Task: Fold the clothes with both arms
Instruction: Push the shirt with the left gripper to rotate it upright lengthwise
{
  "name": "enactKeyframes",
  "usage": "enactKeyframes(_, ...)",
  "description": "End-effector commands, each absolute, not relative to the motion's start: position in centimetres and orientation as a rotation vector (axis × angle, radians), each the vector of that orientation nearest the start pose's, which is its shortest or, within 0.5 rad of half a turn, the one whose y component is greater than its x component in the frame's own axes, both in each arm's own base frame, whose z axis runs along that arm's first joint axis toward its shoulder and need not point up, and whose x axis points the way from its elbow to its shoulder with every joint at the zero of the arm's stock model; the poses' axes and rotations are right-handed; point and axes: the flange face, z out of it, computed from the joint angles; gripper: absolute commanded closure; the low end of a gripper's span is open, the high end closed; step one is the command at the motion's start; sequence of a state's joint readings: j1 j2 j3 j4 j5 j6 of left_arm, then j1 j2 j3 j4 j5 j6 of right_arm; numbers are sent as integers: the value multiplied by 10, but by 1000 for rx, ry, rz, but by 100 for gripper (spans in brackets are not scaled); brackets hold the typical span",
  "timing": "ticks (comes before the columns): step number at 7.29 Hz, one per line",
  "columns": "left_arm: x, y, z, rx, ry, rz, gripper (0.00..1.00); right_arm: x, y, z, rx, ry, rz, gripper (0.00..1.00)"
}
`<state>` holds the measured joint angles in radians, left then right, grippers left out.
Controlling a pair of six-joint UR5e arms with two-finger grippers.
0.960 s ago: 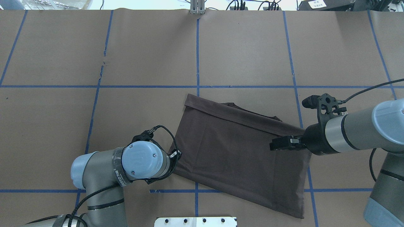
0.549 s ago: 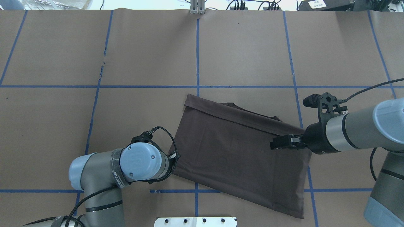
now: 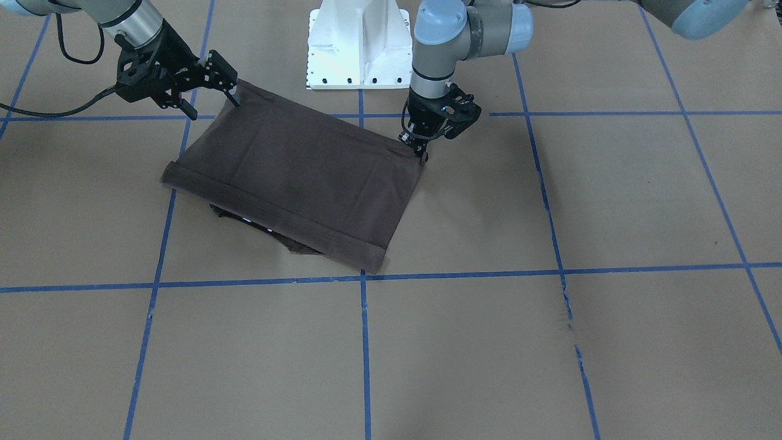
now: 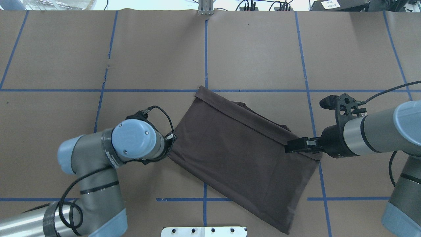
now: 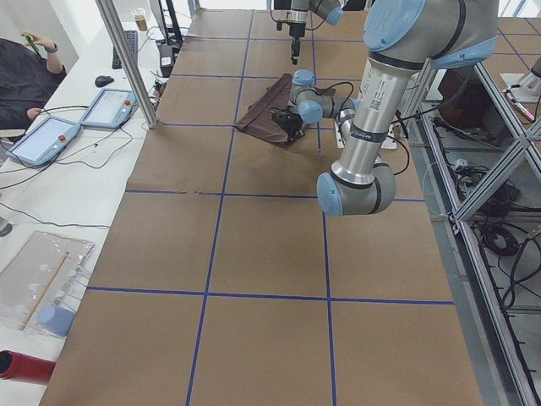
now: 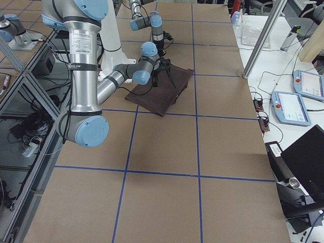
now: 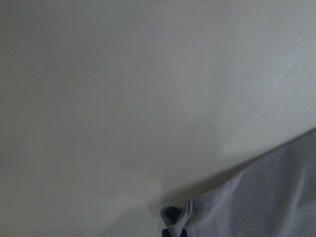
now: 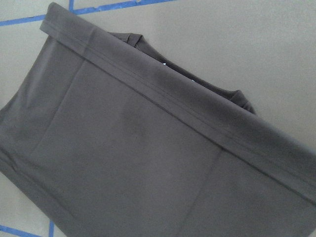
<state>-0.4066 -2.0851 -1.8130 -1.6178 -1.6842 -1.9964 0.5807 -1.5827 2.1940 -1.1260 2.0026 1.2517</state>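
Dark brown T-shirt (image 4: 243, 158), folded, lay skewed on the desk (image 4: 256, 49) near my base. My left jaws pinched one corner; my right jaws hung spread by the opposite corner. I judged it best to keep those open and drag the cloth round with the left jaws alone.
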Motion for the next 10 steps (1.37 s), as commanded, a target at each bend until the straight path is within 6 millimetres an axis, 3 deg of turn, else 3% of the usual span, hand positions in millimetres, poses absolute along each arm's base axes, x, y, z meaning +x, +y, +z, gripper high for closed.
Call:
enactKeyframes(1,494,-455,288,41,780,-692,100,-318,-323,323,107,-1096,18,0)
enactKeyframes(2,492,-511,305,139,788,-663,100,-318,-324,322,110,-1097,19,0)
enactKeyframes(3,501,-562,310,200,799,-633,100,-318,-324,320,114,-1098,20,0)
enactKeyframes(4,519,-621,292,301,803,-604,100,-319,-325,320,114,-1098,20,0)
enactKeyframes(5,537,-650,289,369,832,-573,100,-320,-325,320,114,-1096,21,0)
enactKeyframes(7,558,-673,261,438,866,-559,100,-320,-330,324,127,-1085,34,0)
enactKeyframes(8,556,-676,267,452,881,-562,100,-324,-332,330,128,-1072,41,0)
enactKeyframes(9,549,-683,273,457,867,-566,1,-332,-338,331,127,-1070,41,0)
enactKeyframes(10,534,-695,276,478,850,-558,0,-345,-348,325,128,-1073,41,0)
